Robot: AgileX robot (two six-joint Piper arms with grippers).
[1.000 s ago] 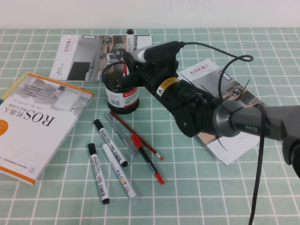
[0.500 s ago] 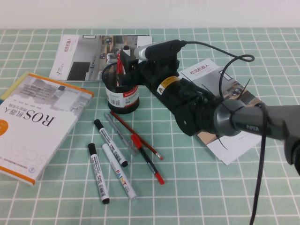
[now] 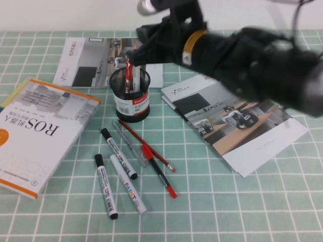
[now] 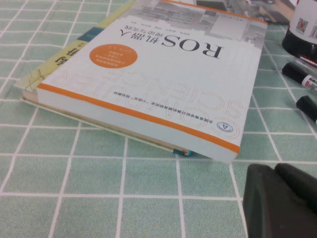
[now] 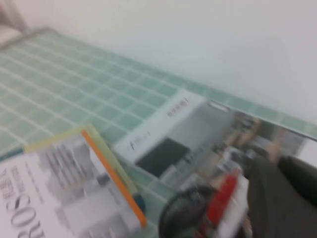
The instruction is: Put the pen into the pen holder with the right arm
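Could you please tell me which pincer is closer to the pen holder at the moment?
The right. The right pincer hangs just above the pen holder, where a pen stands. The left pincer sits low beside the ROS book, with the holder far beyond it.

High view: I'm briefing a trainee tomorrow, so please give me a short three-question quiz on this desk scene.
1. True or false: the thick white-barrelled pen with reddish print stands inside the black wire-mesh pen holder.
2. Pick one: in the high view, the right gripper is A) just above the pen holder, B) inside the pen holder, C) out of sight.
3. Fill in: in the left wrist view, the left gripper sits low over the table, close to a corner of the white-and-orange ____.

Key: 1 false; 2 A; 3 book.
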